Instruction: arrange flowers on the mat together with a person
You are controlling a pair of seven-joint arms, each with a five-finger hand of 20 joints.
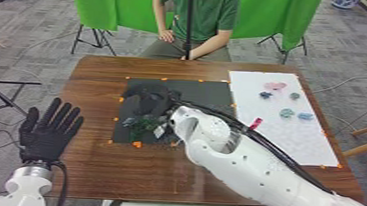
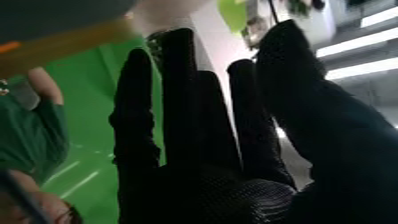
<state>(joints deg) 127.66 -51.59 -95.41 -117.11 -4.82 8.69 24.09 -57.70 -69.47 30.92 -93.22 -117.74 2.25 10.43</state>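
The right hand [image 1: 151, 100] is over the dark mat [image 1: 203, 94], its fingers long and fairly straight, the thumb standing apart; whether anything light rests in it, I cannot tell. The green sprig [image 1: 143, 125] lies on that mat just beside it, on the robot's side, its long axis seeming to run roughly toward the robot. The right hand is clearly nearer than the open left hand [image 1: 43, 144], so a reach likely means drawing back a little. The sprig looks dark, feathery and loose, with a small pale blue bloom [image 1: 128, 122] beside it.
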